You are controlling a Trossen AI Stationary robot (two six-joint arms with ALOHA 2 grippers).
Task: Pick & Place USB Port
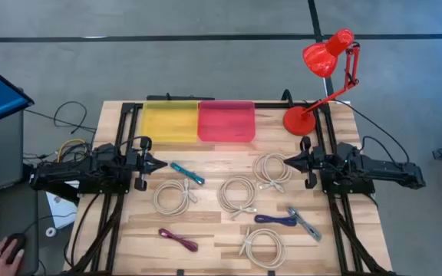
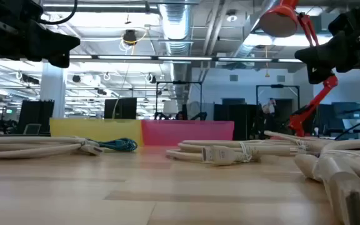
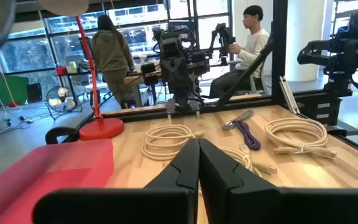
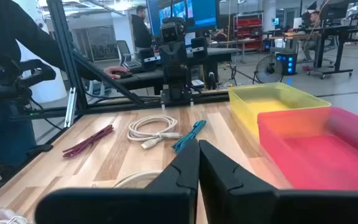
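Yellow bin (image 1: 170,123), red bin (image 1: 226,121) side by side; cables (image 1: 240,193) on table.

Four white cable coils (image 1: 174,196), three coloured cables (image 1: 187,173), two bins (image 1: 170,122), one lamp (image 1: 319,84).
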